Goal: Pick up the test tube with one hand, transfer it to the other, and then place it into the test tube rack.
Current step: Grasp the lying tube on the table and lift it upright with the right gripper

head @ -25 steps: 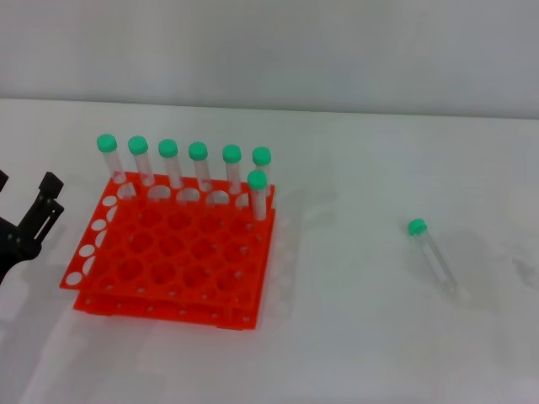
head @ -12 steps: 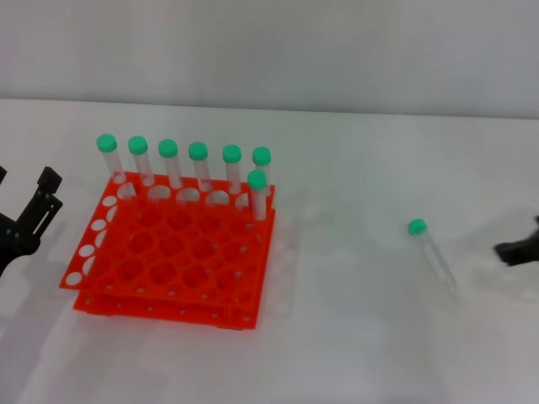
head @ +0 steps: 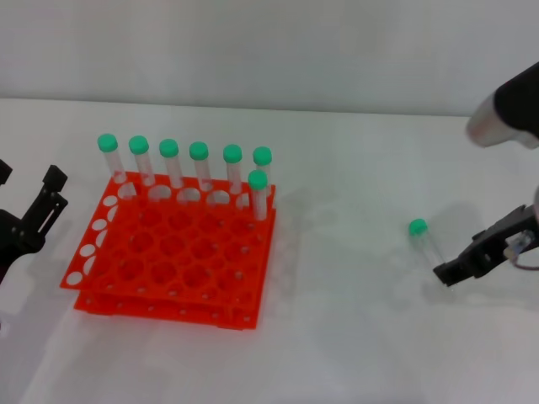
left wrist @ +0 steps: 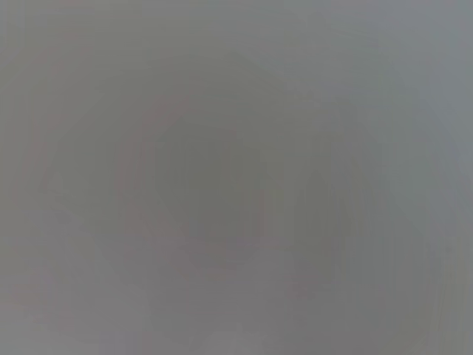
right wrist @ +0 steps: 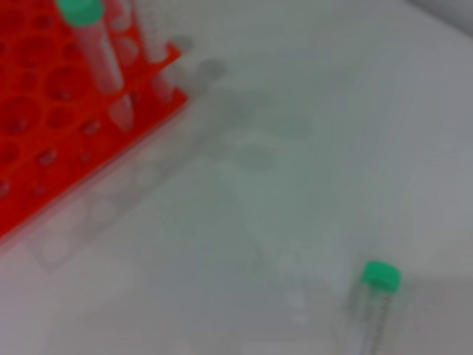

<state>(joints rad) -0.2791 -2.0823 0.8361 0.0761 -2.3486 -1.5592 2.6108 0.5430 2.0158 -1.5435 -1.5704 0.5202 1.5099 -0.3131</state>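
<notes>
Right gripper (head: 450,271) low by the lone test tube (head: 424,240); its finger spread I cannot tell.
Tube lies flat on the white table (head: 354,337), green cap toward far side, well right of the orange test tube rack (head: 168,252). My left gripper (head: 29,220) waits left of the rack, fingers apart.

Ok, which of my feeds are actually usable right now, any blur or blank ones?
Head view: sharp, test tube rack and loose test tube clear, right pincer beside it. Left wrist view: blank grey, nothing discernible. Right wrist view: soft, blurred; the tube's green cap reads, its clear body barely.
</notes>
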